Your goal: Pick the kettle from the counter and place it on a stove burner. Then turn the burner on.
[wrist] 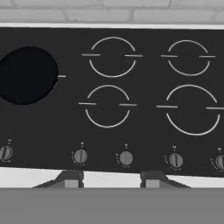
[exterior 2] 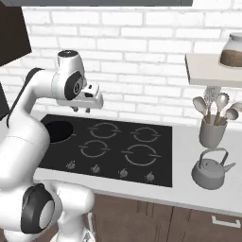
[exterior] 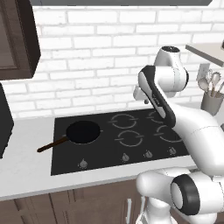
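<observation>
Kettle [exterior 2: 211,169] untouched on bench [exterior 2: 189,142] right of cooktop [exterior 2: 113,146], near utensil holder [exterior 2: 212,132]; jaws part-open, empty, high over far burners; pick pending, needing rightward reach to wire handle.

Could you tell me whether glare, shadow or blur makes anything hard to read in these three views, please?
Left base view: soft and slightly blurry; the black pan merges into the cooktop. Right base view: even light, no glare, and the kettle reads clearly. Hand view: burner rings crisp, knob markings too small to read.

Kettle [exterior 2: 211,172] on counter [exterior 2: 189,189], right of cooktop [exterior 2: 156,160], before utensil holder [exterior 2: 212,133].
</observation>
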